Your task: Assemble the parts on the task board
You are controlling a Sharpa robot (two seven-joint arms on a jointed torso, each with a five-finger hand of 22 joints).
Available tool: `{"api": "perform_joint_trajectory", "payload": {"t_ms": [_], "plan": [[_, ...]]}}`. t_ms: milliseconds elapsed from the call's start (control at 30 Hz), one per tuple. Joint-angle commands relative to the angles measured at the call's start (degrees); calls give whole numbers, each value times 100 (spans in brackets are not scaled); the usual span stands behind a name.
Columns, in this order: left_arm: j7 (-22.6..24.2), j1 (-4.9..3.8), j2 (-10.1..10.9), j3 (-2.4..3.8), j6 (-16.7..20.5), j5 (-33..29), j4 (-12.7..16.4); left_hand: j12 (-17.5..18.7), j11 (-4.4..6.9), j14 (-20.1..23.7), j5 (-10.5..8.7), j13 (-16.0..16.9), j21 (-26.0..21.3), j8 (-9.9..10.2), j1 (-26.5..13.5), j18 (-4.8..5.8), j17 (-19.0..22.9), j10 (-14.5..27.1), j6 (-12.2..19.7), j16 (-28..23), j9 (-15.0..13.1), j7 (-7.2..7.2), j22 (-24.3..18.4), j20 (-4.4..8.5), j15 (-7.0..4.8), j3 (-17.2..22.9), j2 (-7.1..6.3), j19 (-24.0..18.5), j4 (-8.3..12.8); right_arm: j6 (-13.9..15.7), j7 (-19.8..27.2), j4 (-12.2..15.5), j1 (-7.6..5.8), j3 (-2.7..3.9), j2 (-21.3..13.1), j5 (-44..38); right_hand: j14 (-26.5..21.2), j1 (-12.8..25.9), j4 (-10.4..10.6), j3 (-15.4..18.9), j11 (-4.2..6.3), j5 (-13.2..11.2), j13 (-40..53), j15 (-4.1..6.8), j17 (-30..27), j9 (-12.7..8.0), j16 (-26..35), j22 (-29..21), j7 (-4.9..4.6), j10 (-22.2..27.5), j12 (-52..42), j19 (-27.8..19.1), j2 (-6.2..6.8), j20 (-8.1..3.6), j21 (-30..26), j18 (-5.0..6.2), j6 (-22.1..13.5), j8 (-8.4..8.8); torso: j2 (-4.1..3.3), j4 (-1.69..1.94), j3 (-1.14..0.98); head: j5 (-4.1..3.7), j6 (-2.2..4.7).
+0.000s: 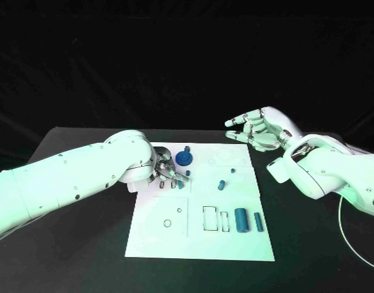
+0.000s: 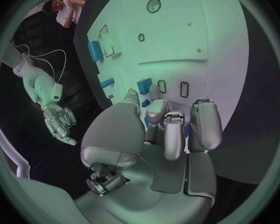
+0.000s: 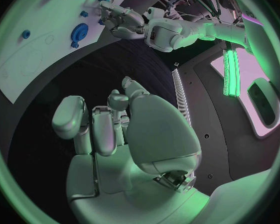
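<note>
On the task board — small blue part at left hand's fingertips.

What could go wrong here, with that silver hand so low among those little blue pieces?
The left hand has its fingers down on the white task board, close beside the round blue gear-like part; it might knock that part or nearby small blue pieces. Its fingers hide what lies under them, so a slipping grasp may go unseen. The right hand hangs off the board, unable to steady anything.
</note>
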State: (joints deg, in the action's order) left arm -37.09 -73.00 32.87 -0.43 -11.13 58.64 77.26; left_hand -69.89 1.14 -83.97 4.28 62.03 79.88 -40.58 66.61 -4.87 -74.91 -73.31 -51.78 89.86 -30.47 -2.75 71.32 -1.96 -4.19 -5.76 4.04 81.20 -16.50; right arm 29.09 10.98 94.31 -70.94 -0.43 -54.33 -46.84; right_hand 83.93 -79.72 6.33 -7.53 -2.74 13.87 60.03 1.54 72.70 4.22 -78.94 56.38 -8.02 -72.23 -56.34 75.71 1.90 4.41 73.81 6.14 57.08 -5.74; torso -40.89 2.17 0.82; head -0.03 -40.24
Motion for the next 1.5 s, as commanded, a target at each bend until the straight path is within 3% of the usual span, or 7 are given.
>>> {"api": "perform_joint_trajectory", "payload": {"t_ms": [33,967,1267,1333,1400,1433,1500], "plan": [[7,-2,-37,3,-178,35,-46,-21,-1,-603,63,9,42,-27,96,106,-1509,-30,68,14,-37,1,11,-2,-26,-13,13,25,10,-99,-29,-4,-1,0,18,-43,258,55,22,-24,-15,2,-2,3,-5,-8,34,-5,-14,33,27,-37,6,-2,-33,23,1,-12,-5,-5,-4,6,-13],[39,-2,-82,3,-301,35,-67,-41,3,-603,83,39,53,-47,181,111,-1509,-48,70,14,-83,7,36,0,-29,-15,30,33,21,-192,-103,-30,-1,0,54,-108,255,61,27,-28,-15,6,7,2,-17,-9,44,-15,-13,29,16,-42,-2,-2,-39,25,1,-14,-9,2,-6,-10,-58],[70,-2,-103,3,-275,35,-77,64,77,-603,152,-11,43,38,1417,105,-1509,34,269,14,-183,76,40,69,-102,915,356,14,589,-224,-128,-35,-1,0,63,-110,255,61,27,-28,-15,6,7,2,-17,-9,44,-15,-13,29,16,-42,-2,-2,-39,25,1,-14,-8,1,-6,-12,-82],[83,-1,-102,3,-266,35,-79,111,69,-603,191,-36,39,79,1595,105,-1509,64,315,14,-193,60,40,76,-101,1243,288,8,678,-229,-133,-36,-1,0,63,-111,255,61,27,-28,-15,6,7,2,-17,-9,44,-15,-13,29,16,-42,-2,-2,-39,25,1,-14,-6,4,-7,-15,-85],[99,-1,-96,2,-258,35,-77,165,41,-603,190,-67,32,112,1559,98,-1509,62,335,14,-245,30,45,67,-30,1905,-56,-1,637,-235,-138,-34,-1,-1,64,-114,255,61,27,-28,-15,6,7,2,-17,-9,44,-15,-13,29,16,-42,-2,-2,-39,25,1,-14,-4,6,-8,-14,-89],[107,-1,-91,2,-261,34,-74,178,45,-603,211,-78,30,109,1544,103,-1509,63,326,14,-259,14,45,49,-54,2065,-79,-3,619,-239,-140,-33,-1,-1,64,-116,255,61,27,-28,-15,6,7,2,-17,-9,44,-15,-13,29,16,-42,-2,-2,-39,25,1,-14,-4,6,-8,-15,-91],[119,-1,-77,2,-275,30,-62,205,32,-603,278,-92,25,102,1426,102,-1509,55,322,14,-323,1,51,33,-42,2690,-367,-8,584,-249,-145,-30,-1,-1,67,-118,254,66,28,-32,-14,9,5,2,-22,-9,48,-29,-13,32,17,-48,-6,-1,-48,27,3,-16,-5,4,-9,-16,-89]]}}
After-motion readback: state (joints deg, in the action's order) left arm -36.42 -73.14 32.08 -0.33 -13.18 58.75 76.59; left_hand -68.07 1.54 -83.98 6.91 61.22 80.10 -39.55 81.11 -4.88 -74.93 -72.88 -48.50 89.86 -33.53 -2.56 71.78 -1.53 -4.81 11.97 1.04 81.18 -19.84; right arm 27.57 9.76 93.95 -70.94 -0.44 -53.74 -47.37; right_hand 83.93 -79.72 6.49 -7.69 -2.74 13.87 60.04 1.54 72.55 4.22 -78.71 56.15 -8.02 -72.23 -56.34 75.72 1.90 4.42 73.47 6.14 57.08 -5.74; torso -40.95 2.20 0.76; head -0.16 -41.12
